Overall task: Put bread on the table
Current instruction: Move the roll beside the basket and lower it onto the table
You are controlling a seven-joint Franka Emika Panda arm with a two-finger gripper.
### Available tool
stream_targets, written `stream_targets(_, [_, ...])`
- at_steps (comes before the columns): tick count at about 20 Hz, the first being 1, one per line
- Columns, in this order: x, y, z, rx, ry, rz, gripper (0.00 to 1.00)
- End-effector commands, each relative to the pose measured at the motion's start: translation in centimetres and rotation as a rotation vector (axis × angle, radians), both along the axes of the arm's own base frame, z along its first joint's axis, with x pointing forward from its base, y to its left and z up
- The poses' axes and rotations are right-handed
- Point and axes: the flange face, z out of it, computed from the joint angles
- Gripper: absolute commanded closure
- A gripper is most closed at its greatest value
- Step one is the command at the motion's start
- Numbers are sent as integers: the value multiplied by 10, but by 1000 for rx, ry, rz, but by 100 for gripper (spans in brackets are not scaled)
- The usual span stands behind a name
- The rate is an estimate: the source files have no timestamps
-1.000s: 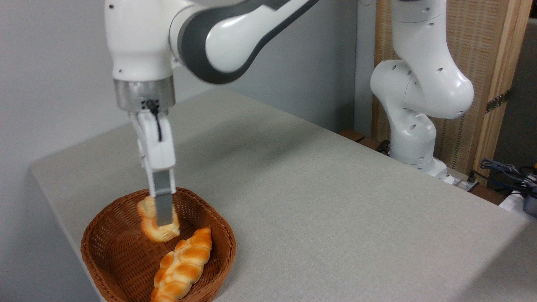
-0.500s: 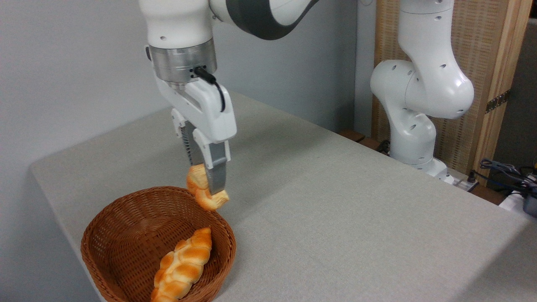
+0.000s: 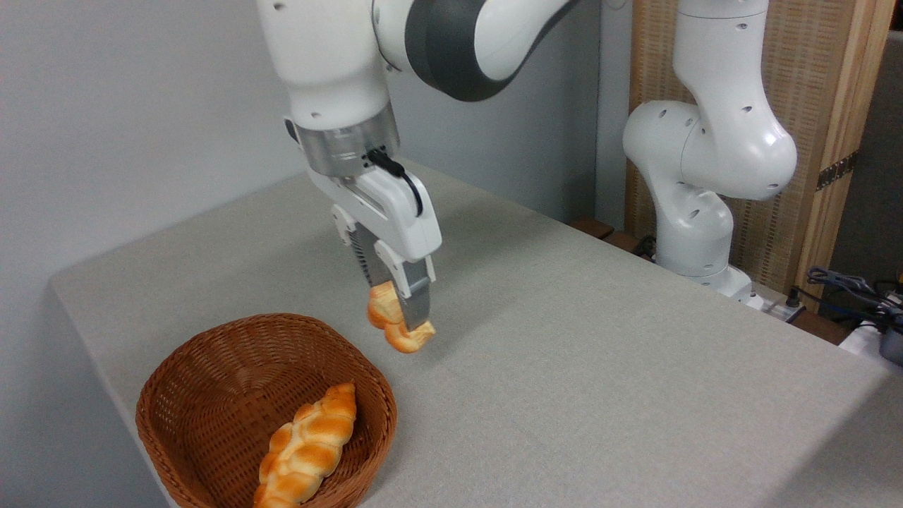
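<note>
Pincer gripping bread, now clear of basket rim vs. 1 s ago, hanging above bare counter; you lower & release next.

The table lay bare from its middle out to the right and near edges, with open room there for a pincer to come down. At the near left stood the wicker basket, its raised rim a barrier, with the braided loaf lying inside. At the far right the arm's white base rose just beyond the table's edge, with cables near it.
</note>
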Motion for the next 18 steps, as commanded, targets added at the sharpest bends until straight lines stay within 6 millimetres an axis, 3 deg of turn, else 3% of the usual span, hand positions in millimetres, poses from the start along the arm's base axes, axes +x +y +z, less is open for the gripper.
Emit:
stream_targets(1, [-22,-17,-15,-11,43,-14,2])
stream_targets(8, [-25,-49,-51,-5,114,-75,0])
stream_targets(12, [-24,-54,-58,-2,128,-83,0])
stream_targets(18, [-23,-54,-54,-1,119,-84,0])
